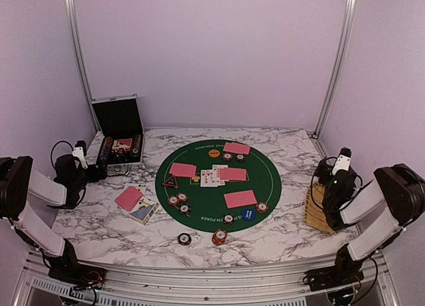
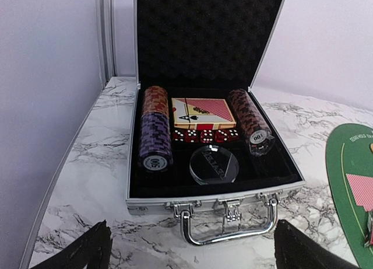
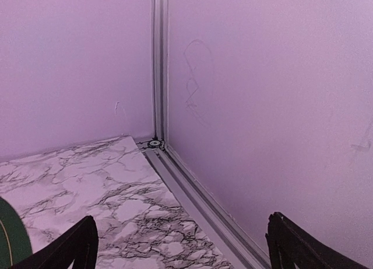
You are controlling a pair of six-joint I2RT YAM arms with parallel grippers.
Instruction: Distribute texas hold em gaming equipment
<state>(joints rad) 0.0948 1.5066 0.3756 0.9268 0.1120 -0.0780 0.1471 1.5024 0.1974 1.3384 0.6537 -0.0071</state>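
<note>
Red-backed cards (image 1: 240, 198) lie in several spots on the round green mat (image 1: 199, 216), with face-up cards (image 1: 212, 177) in the middle. An orange button (image 1: 214, 153) and a dark triangular marker (image 1: 170, 182) lie on the mat. Small chips (image 1: 179, 202) and a blue chip (image 1: 248, 214) sit near its front; two chips (image 1: 220, 237) lie off it. My left gripper (image 1: 91, 169) (image 2: 195, 254) is open and empty, just short of the case handle. My right gripper (image 1: 325, 172) (image 3: 180, 257) is open and empty, facing the far right corner.
The open black case (image 1: 119, 137) (image 2: 145, 206) holds chip rolls (image 2: 154, 132), a card deck (image 2: 203, 112), red dice (image 2: 201, 135) and a clear disc (image 2: 214, 164). A red deck (image 1: 129, 198) and card box (image 1: 143, 213) lie left of the mat. A wicker tray (image 1: 316, 210) lies under the right arm.
</note>
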